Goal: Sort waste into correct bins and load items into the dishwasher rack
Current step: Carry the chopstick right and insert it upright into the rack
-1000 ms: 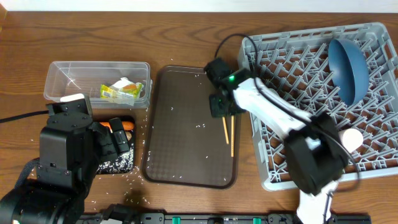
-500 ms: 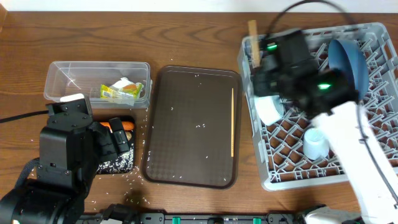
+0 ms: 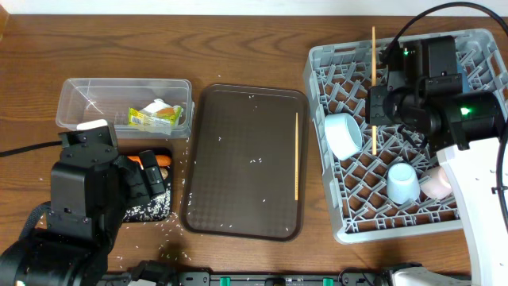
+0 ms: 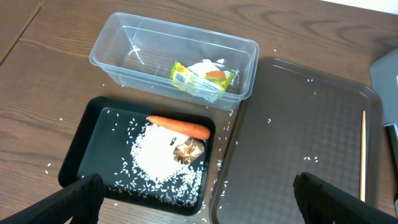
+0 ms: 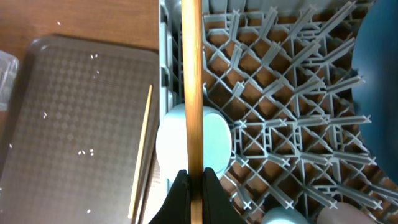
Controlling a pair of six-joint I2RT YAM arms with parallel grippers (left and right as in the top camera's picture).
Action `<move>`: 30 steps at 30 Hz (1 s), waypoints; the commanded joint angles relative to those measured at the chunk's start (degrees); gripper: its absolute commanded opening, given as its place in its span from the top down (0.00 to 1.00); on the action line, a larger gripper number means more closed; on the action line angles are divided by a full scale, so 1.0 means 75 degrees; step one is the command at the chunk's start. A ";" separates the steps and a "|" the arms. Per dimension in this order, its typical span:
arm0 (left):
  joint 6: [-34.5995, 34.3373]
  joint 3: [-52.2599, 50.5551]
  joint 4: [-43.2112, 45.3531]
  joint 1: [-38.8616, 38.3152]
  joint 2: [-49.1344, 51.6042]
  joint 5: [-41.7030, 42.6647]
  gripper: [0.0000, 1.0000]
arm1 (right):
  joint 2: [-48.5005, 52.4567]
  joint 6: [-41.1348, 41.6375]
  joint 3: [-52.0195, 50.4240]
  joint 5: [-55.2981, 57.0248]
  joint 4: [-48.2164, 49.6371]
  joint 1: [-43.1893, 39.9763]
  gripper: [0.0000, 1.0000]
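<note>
My right gripper (image 5: 196,178) is shut on one wooden chopstick (image 5: 191,74) and holds it above the left part of the grey dishwasher rack (image 3: 476,216), over the white bowl (image 3: 343,135). The other chopstick (image 3: 297,155) lies on the brown serving tray (image 3: 238,191). The light-blue cup (image 3: 403,183) and pink cup (image 3: 437,184) stand in the rack; the blue plate (image 5: 380,56) shows at its far side. My left gripper (image 4: 199,202) is open above the black tray (image 4: 81,155), which holds the carrot (image 4: 179,127), brown lump (image 4: 188,149) and rice (image 4: 155,163). The clear tub (image 4: 106,43) holds the wrapper (image 4: 199,76) and tissue (image 4: 209,66).
Loose rice grains are scattered on the brown serving tray and on the table around the black tray (image 3: 171,226). The right arm's body (image 3: 429,95) covers the middle of the rack in the overhead view. A black cable (image 3: 24,148) lies at the left edge.
My right gripper has lifted one chopstick off the brown tray and carried it right, over the rack. The other chopstick stays on the tray. The left arm has not moved.
</note>
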 commanded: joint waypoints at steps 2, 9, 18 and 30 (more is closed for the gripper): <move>-0.0038 0.0061 -0.0029 0.0038 0.0009 -0.0067 0.02 | 0.0207 -0.0187 -0.0047 0.0420 -0.0134 -0.0102 0.99; -0.0038 0.0061 -0.0029 0.0038 0.0009 -0.0070 0.02 | 0.0221 -0.0256 -0.0047 0.0711 -0.0102 -0.0679 0.99; -0.0038 0.0061 -0.0026 0.0038 0.0009 -0.0067 0.02 | 0.0221 -0.0749 -0.0047 0.1052 0.0420 -0.2040 0.99; -0.0038 0.0061 -0.0029 0.0038 0.0009 -0.0067 0.02 | 0.0297 -0.2075 -0.0108 -0.0828 0.0388 -0.2597 0.99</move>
